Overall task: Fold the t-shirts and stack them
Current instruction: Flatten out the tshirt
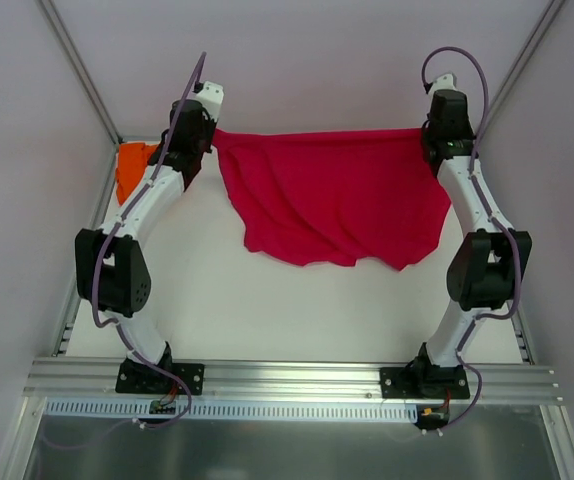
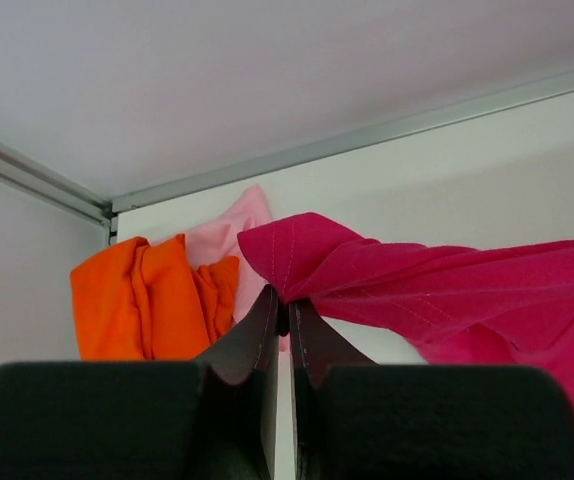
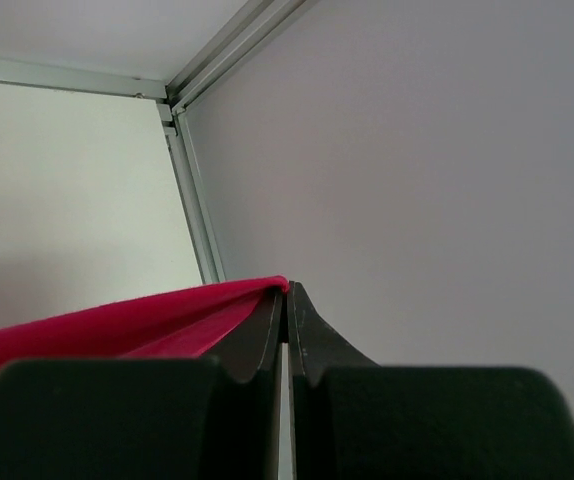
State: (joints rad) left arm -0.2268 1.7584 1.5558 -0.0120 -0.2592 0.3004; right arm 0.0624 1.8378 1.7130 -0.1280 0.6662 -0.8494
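You have the large crimson-red cloth t-shirt (image 1: 337,195) stretched between 2 clamped pincers: left gripper (image 2: 285,305) pinching one top corner, right gripper (image 3: 287,292) the other. The bright orange t-shirt (image 2: 132,305) and pale pink t-shirt (image 2: 222,238) sit bunched in the white table's (image 1: 267,310) far-left corner.

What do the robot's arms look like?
The left arm and right arm have white tube-like links and chunky black joints. A thin purple cable runs along each. The left gripper and right gripper have black, pointed fingers.
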